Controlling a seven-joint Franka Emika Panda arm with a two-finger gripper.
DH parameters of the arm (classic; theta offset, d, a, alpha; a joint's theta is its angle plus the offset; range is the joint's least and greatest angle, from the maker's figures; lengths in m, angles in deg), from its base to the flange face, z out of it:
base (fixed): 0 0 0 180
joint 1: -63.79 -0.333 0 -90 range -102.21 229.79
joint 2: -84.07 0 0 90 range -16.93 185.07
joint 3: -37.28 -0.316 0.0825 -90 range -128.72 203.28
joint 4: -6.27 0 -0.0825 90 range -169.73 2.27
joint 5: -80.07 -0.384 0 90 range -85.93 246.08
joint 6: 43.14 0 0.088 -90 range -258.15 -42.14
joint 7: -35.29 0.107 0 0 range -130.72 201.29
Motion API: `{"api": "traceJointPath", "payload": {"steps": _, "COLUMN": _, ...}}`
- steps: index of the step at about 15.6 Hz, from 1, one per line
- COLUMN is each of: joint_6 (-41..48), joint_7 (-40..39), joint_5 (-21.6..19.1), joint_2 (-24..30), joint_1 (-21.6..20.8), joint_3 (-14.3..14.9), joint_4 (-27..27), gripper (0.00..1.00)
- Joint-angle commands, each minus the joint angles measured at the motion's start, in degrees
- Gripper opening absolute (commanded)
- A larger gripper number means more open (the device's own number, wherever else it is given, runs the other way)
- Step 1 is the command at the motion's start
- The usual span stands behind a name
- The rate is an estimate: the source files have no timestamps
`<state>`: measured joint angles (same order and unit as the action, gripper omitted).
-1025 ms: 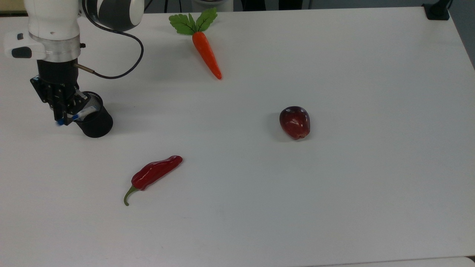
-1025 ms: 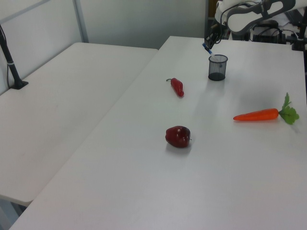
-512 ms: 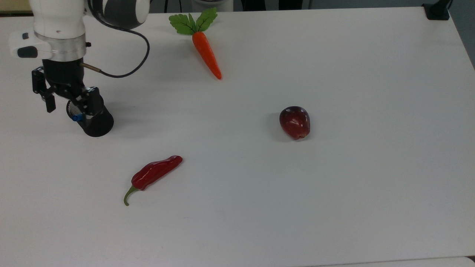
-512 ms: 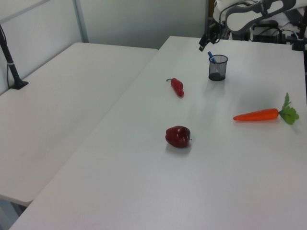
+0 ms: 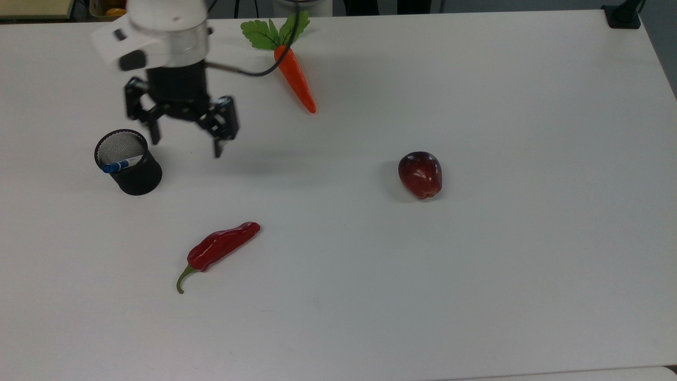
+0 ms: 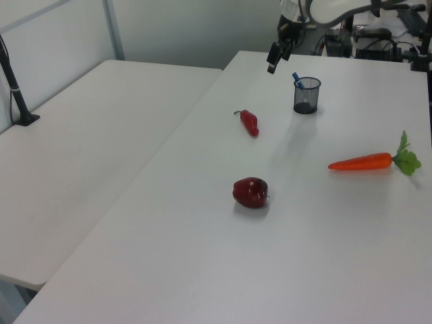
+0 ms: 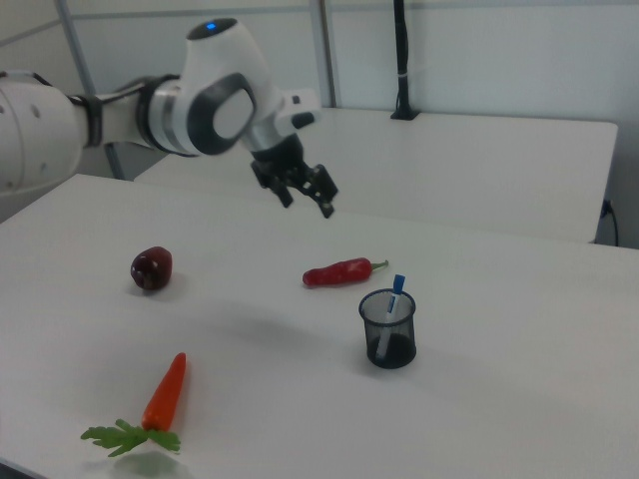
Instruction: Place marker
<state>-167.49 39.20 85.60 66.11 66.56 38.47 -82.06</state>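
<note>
The marker (image 5: 120,165), white with a blue cap, stands tilted inside a black mesh cup (image 5: 135,180) at the top view's left, its blue end leaning over the rim. It also pokes out of the cup (image 6: 306,98) as the marker (image 6: 295,79) in the left view, and as the marker (image 7: 394,296) in the cup (image 7: 388,339) in the right view. My gripper (image 5: 186,144) hangs open and empty above the table, to the right of the cup in the top view and apart from it. The gripper (image 7: 306,203) is raised well above the table.
An orange carrot (image 5: 294,76) with green leaves lies to the right of the gripper in the top view. A red chili (image 5: 222,247) lies in front of the cup, and a dark red apple (image 5: 420,174) sits mid-table. A black clamp (image 5: 623,16) grips the far right corner.
The gripper opened and let go of the marker, which dropped into the cup. The gripper then rose and moved rightward in the top view, away from the cup.
</note>
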Motion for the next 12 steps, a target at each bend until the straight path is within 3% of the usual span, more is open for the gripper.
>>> {"api": "traceJointPath", "payload": {"steps": 1, "joint_6": 12.86, "joint_7": -0.66, "joint_5": -0.26, "joint_2": 6.69, "joint_1": -4.69, "joint_3": 0.65, "joint_4": -1.67, "gripper": 1.0}}
{"api": "traceJointPath", "payload": {"steps": 7, "joint_6": 28.0, "joint_7": -1.45, "joint_5": -0.43, "joint_2": 13.82, "joint_1": -7.86, "joint_3": 0.57, "joint_4": -2.11, "gripper": 1.0}}
{"api": "traceJointPath", "payload": {"steps": 12, "joint_6": 28.99, "joint_7": -1.37, "joint_5": -1.75, "joint_2": 15.76, "joint_1": -7.78, "joint_3": 0.65, "joint_4": -3.87, "gripper": 1.0}}
